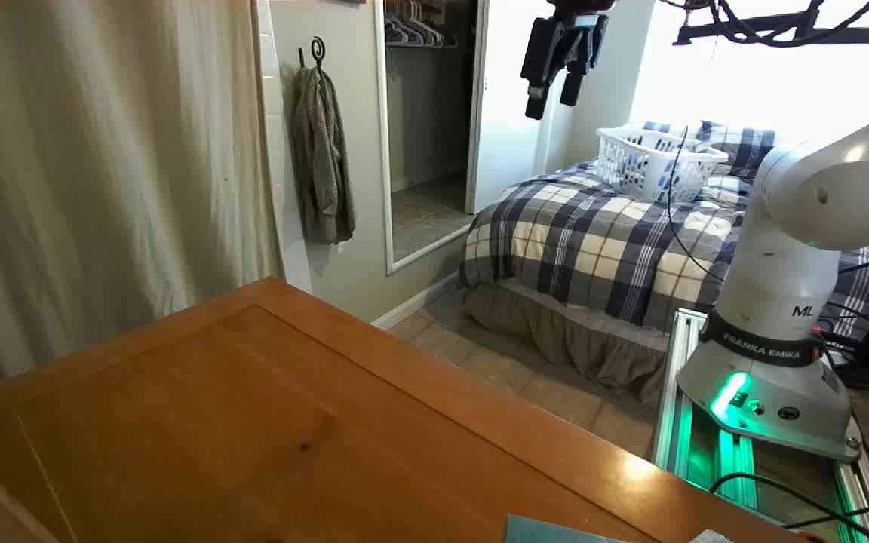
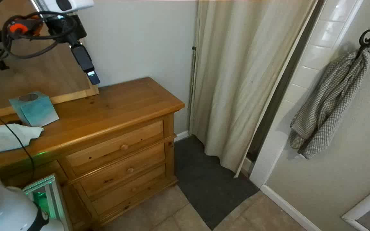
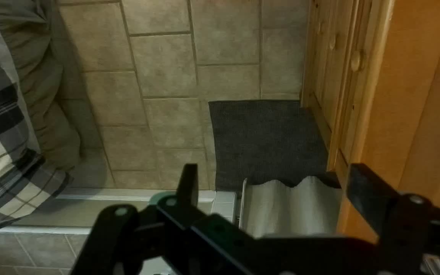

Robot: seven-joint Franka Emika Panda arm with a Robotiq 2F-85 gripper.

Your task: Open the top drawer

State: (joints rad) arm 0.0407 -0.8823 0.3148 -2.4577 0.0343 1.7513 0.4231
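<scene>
The top drawer [image 2: 108,152] is the uppermost of three honey-brown drawers in the wooden dresser [image 2: 114,112], with a round wooden knob [image 2: 124,147]. It is shut, flush with the dresser's front. In the wrist view the drawer's face [image 3: 357,89] shows edge-on at the right, with its knob [image 3: 356,61] sticking out. In an exterior view only the dresser's top [image 1: 314,422] shows and the drawer is hidden. My gripper [image 1: 553,109] is open and empty, fingers pointing down, high up and apart from the drawer; it also shows in an exterior view [image 2: 93,78] and the wrist view [image 3: 273,181].
A blue tissue box [image 2: 35,110] and a white cloth [image 2: 13,136] lie on the dresser. A beige curtain [image 2: 236,80] hangs beyond its end, by a dark mat [image 2: 210,183]. A bed [image 1: 578,234] with a white laundry basket [image 1: 649,162] stands behind the arm.
</scene>
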